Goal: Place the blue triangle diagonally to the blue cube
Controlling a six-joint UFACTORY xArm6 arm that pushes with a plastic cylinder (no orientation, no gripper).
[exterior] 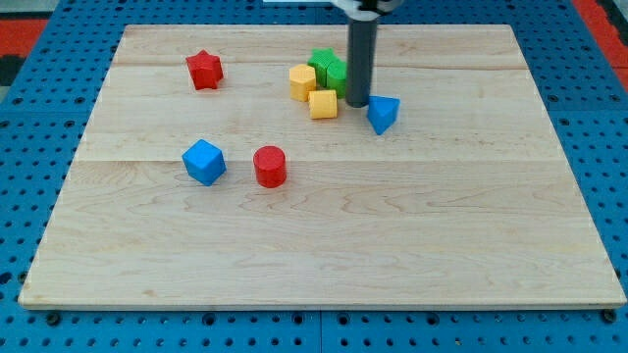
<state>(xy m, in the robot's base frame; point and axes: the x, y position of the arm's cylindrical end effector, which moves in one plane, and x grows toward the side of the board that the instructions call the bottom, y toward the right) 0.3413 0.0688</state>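
The blue triangle (383,114) lies right of the board's upper middle. The blue cube (204,162) sits at the left of the middle, well apart from it. My tip (356,104) stands just left of the blue triangle, close to it or touching its left edge. The rod rises from there to the view's top edge.
A red cylinder (270,166) stands right of the blue cube. A red star (204,70) lies at the upper left. Two yellow blocks (303,81) (323,104) and two green blocks (321,61) (336,75) cluster just left of my tip. The wooden board (314,255) rests on a blue pegboard.
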